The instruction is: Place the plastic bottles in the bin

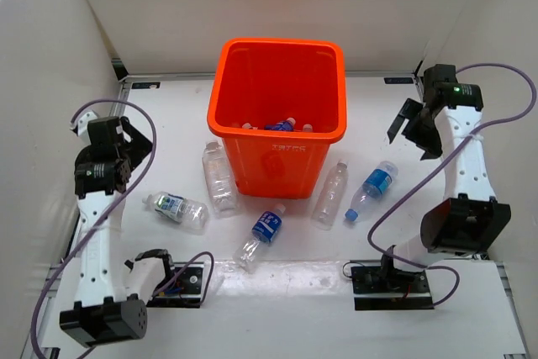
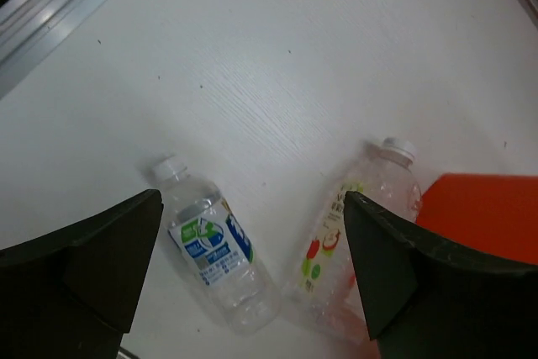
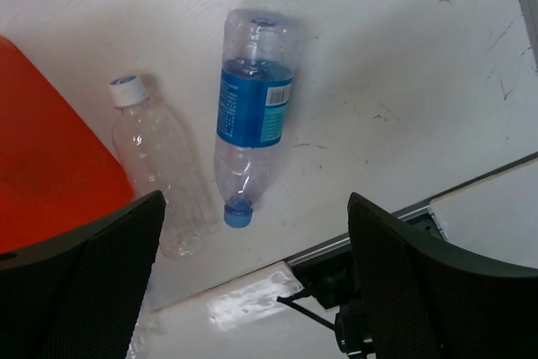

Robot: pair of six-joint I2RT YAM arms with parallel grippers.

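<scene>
Orange bin (image 1: 282, 166) sits mid-table (image 1: 277, 308), with a few bottles in the bin (image 1: 283, 125) already. Five loose ones ring it in top view:
- fruit-label bottle (image 1: 218, 176) right up against the bin wall at 8 o'clock
- green-label bottle (image 1: 175, 208) farther out, also at 8
- front bottle (image 1: 265, 233) at 6
- clear bottle (image 1: 329, 193) at 5
- blue-label bottle (image 1: 372, 189) at 4

Over the green-label one the left gripper (image 2: 252, 199) hangs, jaws wide and empty. Over the blue-label one the right gripper (image 3: 256, 199) does the same. Nothing is held.

Step in hand, as I judge it: descend and grab.
- **Right:** the fingers already straddle the bottle's short axis, so go straight down. Land on the label band, not the neck. Close softly; thin plastic likely crushes and squirts out. The clear bottle lies just beside at 9 o'clock in the wrist view, and a finger could clip it.
- **Left:** the bottle lies skewed to the jaws and nearer one finger. Square up the wrist and centre first.

Lift above the rim before letting go.
</scene>
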